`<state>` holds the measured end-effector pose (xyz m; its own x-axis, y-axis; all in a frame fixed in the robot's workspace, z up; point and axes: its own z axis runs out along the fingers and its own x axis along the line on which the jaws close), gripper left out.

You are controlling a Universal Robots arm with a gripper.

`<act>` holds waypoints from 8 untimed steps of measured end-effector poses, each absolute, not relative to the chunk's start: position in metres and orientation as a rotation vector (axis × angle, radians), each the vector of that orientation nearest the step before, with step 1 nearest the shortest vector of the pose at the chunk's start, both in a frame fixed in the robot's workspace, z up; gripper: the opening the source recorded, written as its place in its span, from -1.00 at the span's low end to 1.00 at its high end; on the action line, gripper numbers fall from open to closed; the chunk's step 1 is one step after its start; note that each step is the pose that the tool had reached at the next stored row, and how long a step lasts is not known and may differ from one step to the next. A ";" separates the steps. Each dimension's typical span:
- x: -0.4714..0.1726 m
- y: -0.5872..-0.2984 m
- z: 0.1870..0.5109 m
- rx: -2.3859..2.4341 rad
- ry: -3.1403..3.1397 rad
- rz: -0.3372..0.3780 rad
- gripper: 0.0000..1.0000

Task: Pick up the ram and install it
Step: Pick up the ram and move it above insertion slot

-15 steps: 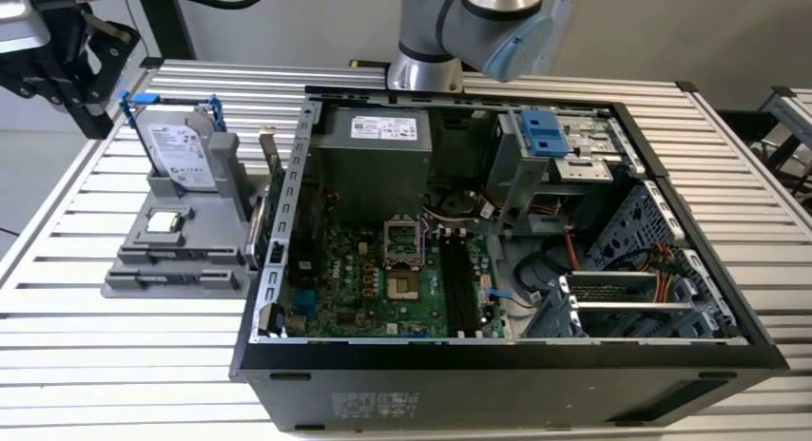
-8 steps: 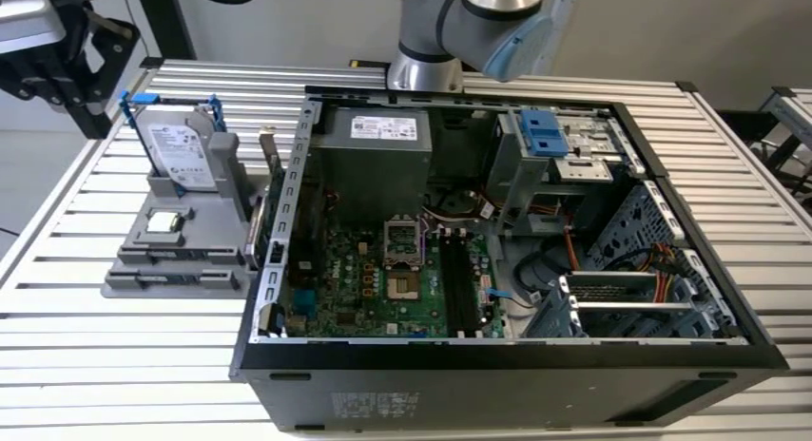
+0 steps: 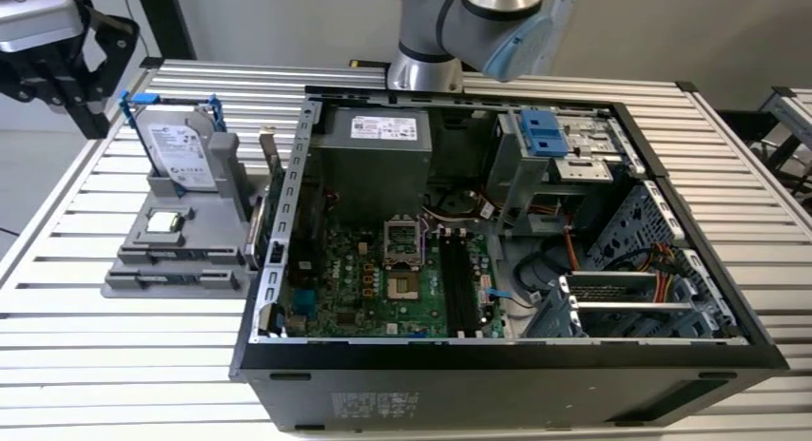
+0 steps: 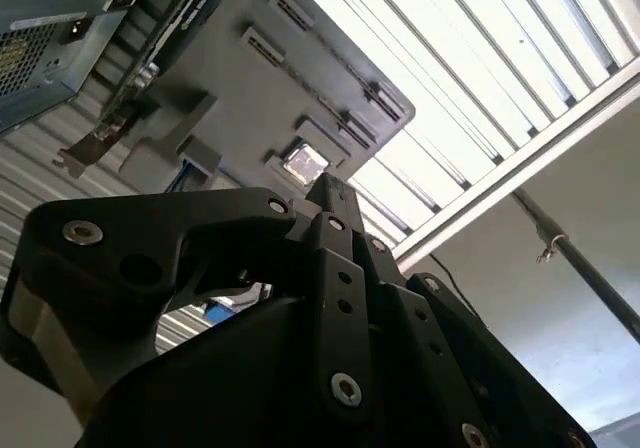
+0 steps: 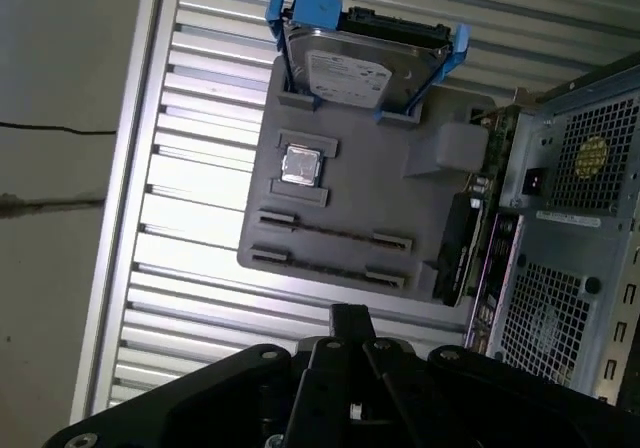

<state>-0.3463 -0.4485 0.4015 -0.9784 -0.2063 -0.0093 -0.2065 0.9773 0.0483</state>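
claw (image 5: pixel 350 318) is being held clenched on nothing above the bench (image 5: pixel 190 198), apart from the grey holder (image 5: pixel 380 188) where the ram (image 5: pixel 332 231) is being kept on edge; for a clean pick it is best being squared across the stick's flat faces at mid-length.

hard drive label (image 5: pixel 348 73), power supply sticker (image 3: pixel 383 127); print illegible

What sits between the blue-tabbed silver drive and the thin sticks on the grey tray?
A small square processor chip, on the grey tray between the hard drive and the ram; the first wrist view shows it.
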 end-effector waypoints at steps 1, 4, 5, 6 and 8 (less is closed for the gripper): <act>-0.346 -0.448 0.401 -0.348 3.117 0.077 -1.00; -0.346 -0.448 0.402 -0.416 3.110 0.077 -1.00; -0.346 -0.448 0.401 -0.437 3.108 0.077 -1.00; -0.346 -0.448 0.401 -0.460 3.104 0.077 -1.00; -0.346 -0.448 0.402 -0.508 3.098 0.077 -1.00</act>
<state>-0.3463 -0.4485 0.4015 -0.9477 -0.3191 -0.0093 -0.3191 0.9465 0.0483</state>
